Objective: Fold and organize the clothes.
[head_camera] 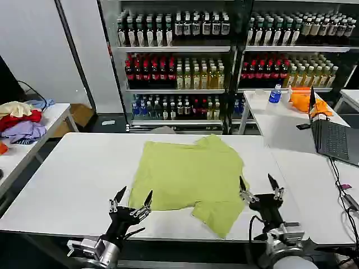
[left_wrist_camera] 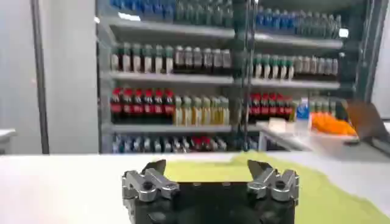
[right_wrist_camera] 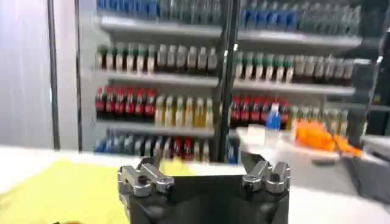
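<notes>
A lime yellow-green T-shirt (head_camera: 188, 176) lies spread on the white table (head_camera: 73, 179), with one sleeve reaching toward the front edge and some folds at its far right corner. My left gripper (head_camera: 134, 196) hovers open at the shirt's front left corner, nothing between its fingers. My right gripper (head_camera: 258, 183) stands open just right of the shirt's front right edge, also empty. The left wrist view has the shirt (left_wrist_camera: 317, 195) beyond the open left gripper (left_wrist_camera: 207, 167). In the right wrist view the shirt (right_wrist_camera: 67, 192) lies off to one side of the open right gripper (right_wrist_camera: 198, 164).
A side table at the left holds a heap of red, purple and cream garments (head_camera: 19, 123). At the right stand an open laptop (head_camera: 334, 137), a blue bottle (head_camera: 274, 93) and an orange cloth (head_camera: 305, 101). Drink shelves (head_camera: 224, 61) fill the back.
</notes>
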